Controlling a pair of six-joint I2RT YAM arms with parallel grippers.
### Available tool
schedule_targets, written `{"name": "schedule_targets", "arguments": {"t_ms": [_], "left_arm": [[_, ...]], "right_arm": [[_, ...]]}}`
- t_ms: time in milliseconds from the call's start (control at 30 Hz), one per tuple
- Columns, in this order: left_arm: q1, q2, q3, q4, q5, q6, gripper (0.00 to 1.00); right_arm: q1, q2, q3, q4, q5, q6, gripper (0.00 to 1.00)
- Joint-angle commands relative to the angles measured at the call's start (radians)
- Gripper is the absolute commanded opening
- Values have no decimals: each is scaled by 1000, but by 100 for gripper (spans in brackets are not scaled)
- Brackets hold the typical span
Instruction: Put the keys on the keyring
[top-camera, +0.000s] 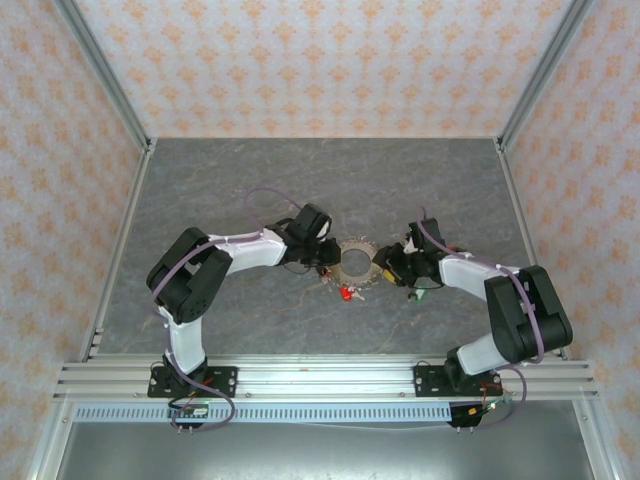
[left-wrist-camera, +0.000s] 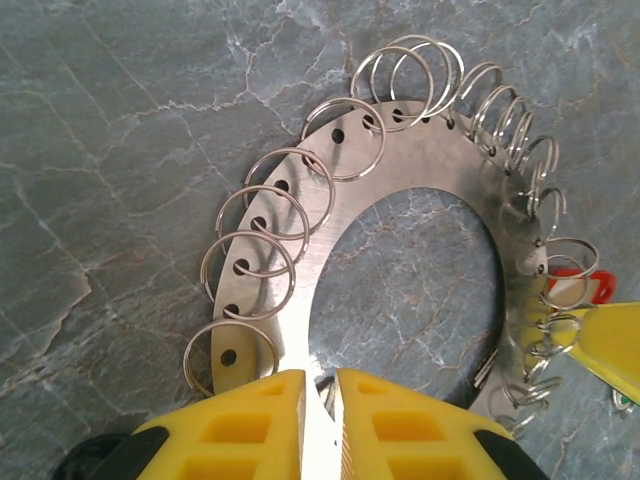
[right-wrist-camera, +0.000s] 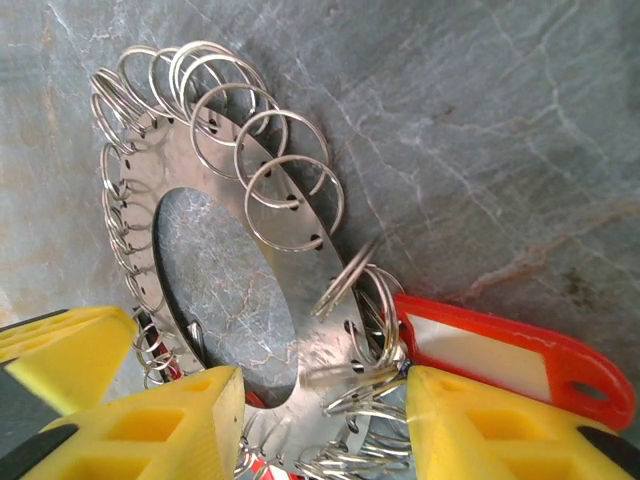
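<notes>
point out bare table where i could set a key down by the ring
Free: far table between keyring and back wall; near strip between red keys and rail. Crowded: beside the keyring, left arm and right arm close in.

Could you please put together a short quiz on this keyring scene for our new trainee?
1. True or false: the keyring sits between the left gripper and the right gripper.
2. In the right wrist view, what colour is the key tag beside a finger? A blue, B red, C black.
3. Which gripper's fingers are pinched almost together over the keyring's rim?
Key: 1 true; 2 B; 3 the left.
</notes>
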Motion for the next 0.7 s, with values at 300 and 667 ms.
{"name": "schedule_targets", "arguments": {"t_ms": [300, 667], "left_arm": [[-2, 73, 16, -40, -25, 8, 10], [11, 48, -9, 1, -9, -10, 10]], "right_arm": [[-4, 56, -60, 203, -24, 51, 43], [-34, 64, -103, 300, -26, 31, 29]]}}
